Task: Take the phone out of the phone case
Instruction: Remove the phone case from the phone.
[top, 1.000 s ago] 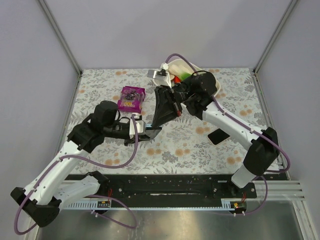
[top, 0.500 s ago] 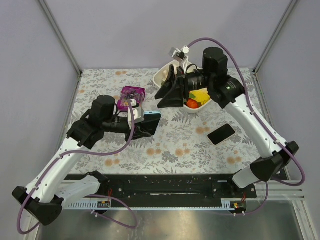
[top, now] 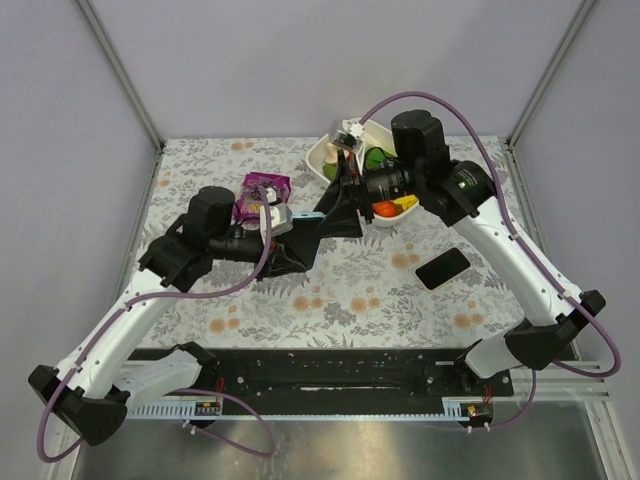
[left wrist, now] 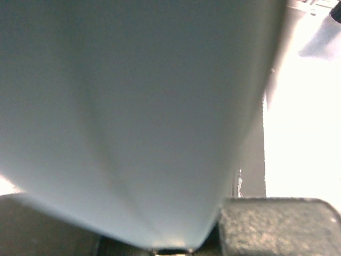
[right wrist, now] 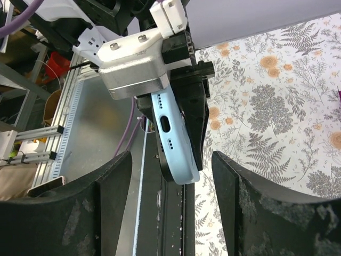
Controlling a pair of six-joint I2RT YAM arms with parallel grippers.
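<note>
One blue phone case (right wrist: 175, 140), phone presumed inside, is clenched in left claw (top: 292, 245) and held above table (top: 200, 170), port end turned toward right claw (right wrist: 170, 213). Right claw is spread, fingers flanking case end, apart from it. Case judged rubbery, bendable; phone stiff, smooth, breakable. Corner lip best taken for peeling. Bowl (top: 322, 152) sits close behind; black phone (top: 442, 268) lies well apart; open room seen toward near edge.

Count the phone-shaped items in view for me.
2. A black one lies flat on the table beside the right arm; a light-blue one is clamped in the left gripper, off the table. Whether that one is phone, case or both, I cannot tell.
</note>
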